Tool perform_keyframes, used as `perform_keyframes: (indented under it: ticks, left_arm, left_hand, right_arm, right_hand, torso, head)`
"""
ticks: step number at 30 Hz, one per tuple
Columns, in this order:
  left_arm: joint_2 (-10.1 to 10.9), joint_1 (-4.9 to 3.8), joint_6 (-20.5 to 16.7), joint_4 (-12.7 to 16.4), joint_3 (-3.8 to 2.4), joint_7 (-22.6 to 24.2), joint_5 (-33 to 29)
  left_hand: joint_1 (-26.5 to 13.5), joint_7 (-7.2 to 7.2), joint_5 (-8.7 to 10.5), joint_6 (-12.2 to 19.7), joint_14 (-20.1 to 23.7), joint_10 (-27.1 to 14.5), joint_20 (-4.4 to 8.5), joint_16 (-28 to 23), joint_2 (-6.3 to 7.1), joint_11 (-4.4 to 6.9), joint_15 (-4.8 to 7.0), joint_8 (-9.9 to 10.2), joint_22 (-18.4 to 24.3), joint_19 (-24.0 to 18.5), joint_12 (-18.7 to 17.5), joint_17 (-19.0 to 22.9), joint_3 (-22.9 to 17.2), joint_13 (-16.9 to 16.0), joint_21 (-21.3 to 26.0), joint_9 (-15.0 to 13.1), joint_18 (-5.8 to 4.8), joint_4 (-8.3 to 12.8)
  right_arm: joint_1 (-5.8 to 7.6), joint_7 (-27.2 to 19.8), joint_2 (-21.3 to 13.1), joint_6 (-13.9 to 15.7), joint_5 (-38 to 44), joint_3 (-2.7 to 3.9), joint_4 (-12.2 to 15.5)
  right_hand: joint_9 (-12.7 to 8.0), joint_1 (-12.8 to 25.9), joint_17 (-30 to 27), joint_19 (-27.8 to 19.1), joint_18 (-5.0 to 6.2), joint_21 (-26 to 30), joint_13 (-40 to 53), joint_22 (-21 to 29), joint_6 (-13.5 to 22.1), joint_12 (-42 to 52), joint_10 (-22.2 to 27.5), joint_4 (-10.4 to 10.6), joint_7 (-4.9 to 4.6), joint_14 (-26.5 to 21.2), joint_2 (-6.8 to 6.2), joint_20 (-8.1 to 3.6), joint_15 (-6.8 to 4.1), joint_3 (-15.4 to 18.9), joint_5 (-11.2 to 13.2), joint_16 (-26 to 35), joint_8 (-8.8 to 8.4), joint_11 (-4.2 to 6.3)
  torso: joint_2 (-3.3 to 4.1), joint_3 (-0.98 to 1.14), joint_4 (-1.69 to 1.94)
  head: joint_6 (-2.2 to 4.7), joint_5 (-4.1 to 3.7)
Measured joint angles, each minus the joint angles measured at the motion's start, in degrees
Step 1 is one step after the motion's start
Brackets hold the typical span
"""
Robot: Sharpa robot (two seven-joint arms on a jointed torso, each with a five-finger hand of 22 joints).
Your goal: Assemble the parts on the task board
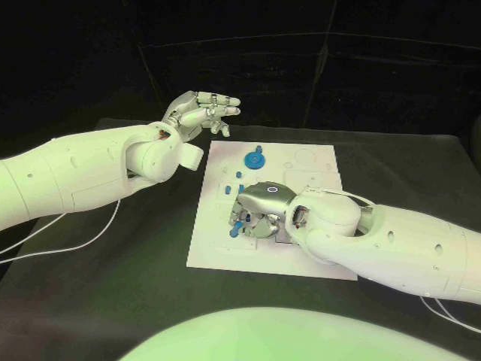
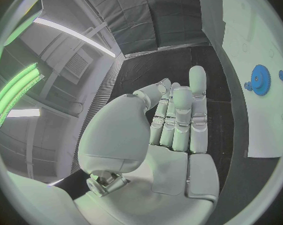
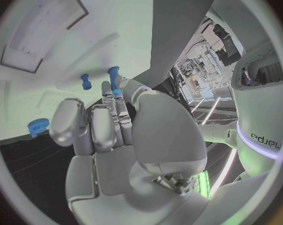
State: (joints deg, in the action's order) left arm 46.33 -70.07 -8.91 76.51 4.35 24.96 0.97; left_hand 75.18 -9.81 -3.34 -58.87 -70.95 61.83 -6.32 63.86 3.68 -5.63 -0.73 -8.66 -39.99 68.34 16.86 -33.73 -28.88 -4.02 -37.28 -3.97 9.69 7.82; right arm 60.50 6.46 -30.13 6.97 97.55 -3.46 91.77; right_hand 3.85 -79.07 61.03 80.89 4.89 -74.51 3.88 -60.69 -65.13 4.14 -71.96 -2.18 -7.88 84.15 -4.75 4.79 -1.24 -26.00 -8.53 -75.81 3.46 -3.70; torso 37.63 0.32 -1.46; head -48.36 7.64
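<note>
The white task board (image 1: 264, 259) lies in the middle of the black table. A blue gear (image 1: 255, 159) stands on its far part, with small blue pegs (image 1: 240, 177) just in front of it. My right hand (image 1: 264, 209) is held above the board's middle and pinches a blue peg (image 3: 114, 79) between thumb and fingertip; the same peg (image 1: 235, 229) shows below its fingers. Another blue peg (image 3: 86, 81) stands on the board (image 3: 85, 35) close by, and the gear (image 3: 37, 126) is farther off. My left hand (image 1: 203, 113) is raised beyond the board's far left corner, holding nothing.
The left wrist view has the left hand's fingers (image 2: 179, 120) stretched out side by side over the dark table, with the board (image 2: 254, 30) and the gear (image 2: 261, 79) off to one side. A rectangular recess (image 3: 44, 32) is set in the board. White cables (image 1: 56, 244) trail on the table's left.
</note>
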Motion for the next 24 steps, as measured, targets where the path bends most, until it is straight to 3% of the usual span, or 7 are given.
perform_keyframes:
  ticks: [10, 24]
  left_arm:
    - [0.00, 0.00, 0.05, -0.01, 0.00, -0.04, 0.00]
    - [0.04, 0.00, 0.15, -0.01, 0.00, -0.14, 0.00]
  left_hand:
    - [0.00, 0.00, 0.00, 0.00, 0.00, 0.00, 0.00, 0.00, 0.00, 0.00, 0.00, 0.00, 0.00, 0.00, 0.00, 0.00, 0.00, 0.00, 0.00, 0.00, 0.00, 0.00]
    - [0.00, 0.00, 0.00, 0.00, 0.00, 0.00, 0.00, 0.00, 0.00, 0.00, 0.00, 0.00, 0.00, 0.00, 0.00, 0.00, 0.00, 0.00, 0.00, 0.00, 0.00, 0.00]
  right_arm:
    - [0.01, 1.41, 1.03, -1.29, 2.82, 0.01, 0.15]
    - [-0.02, 1.98, 1.67, -1.24, 4.76, -0.29, 0.16]
  right_hand:
    - [0.06, 1.45, -0.36, -0.23, 0.00, 0.08, -0.01, 0.24, 0.73, -0.26, 0.53, 0.17, -0.69, -0.22, -1.45, 0.23, 0.22, -0.18, -0.48, 0.00, 0.02, -0.51]
    - [-0.11, 3.56, -0.82, -0.63, 0.00, 0.23, -0.23, 0.50, 3.85, -0.48, 3.61, 0.54, -0.63, -0.21, -3.56, 0.63, 0.64, 0.18, -1.36, 0.01, 0.19, -1.32]
  torso:
    - [0.00, -0.01, -0.03]
    - [-0.03, -0.04, -0.03]
  head:
    - [-0.04, 0.00]
    - [-0.10, -0.18]
